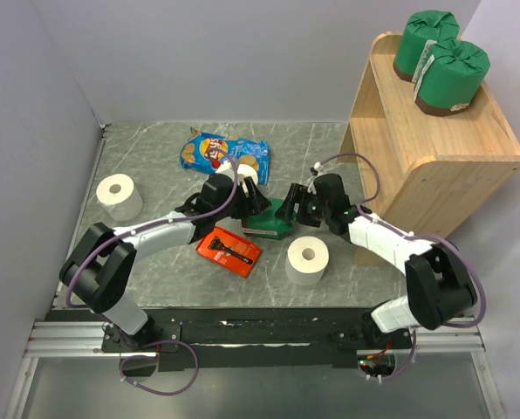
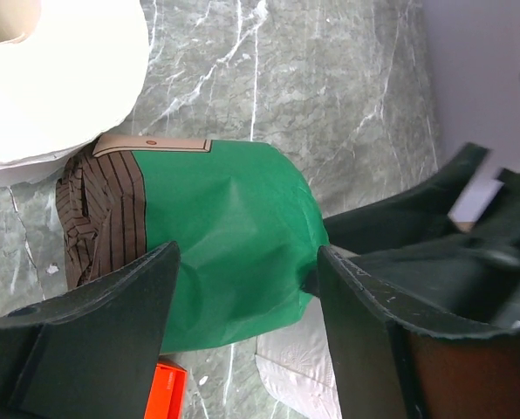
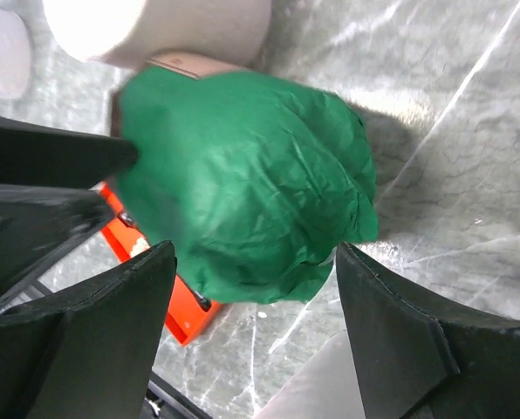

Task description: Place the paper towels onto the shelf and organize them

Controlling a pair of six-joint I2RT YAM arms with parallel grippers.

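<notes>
The green roll (image 1: 267, 223) lies on its side on the table, mid-field between the two grippers. Its brown band end points toward the far white roll (image 2: 51, 78), just beside it and perhaps touching. Its twisted end points toward the right arm. I judge it light and soft: wound paper under a thin crinkly wrap that will dent under a hard squeeze and may slide a little (the wrap looks slick). The best hold seems to be across the round body, midway along, with moderate pressure. The twisted tail and the band end offer only loose paper.

The left gripper (image 1: 258, 202) is over that body. In its wrist view one finger overlaps the body and the other sits at the twisted end, spread narrower than the roll. Whether they press or merely touch I cannot tell. The right gripper (image 1: 295, 209) faces the twisted end with its fingers (image 3: 400, 332) spread wide, the roll just beyond their tips, gripping nothing. The two sets of tips are near each other, so a closing move by either risks a knock.

The tray (image 1: 229, 251) lies just beside the roll on the near side, and the near white roll (image 1: 308, 259) stands close to the right gripper. The shelf (image 1: 443, 148) stands well apart at the far right, with two shelved rolls (image 1: 452, 74) on its top level. The right arm is nearer to it, so it seems the likelier carrier.
</notes>
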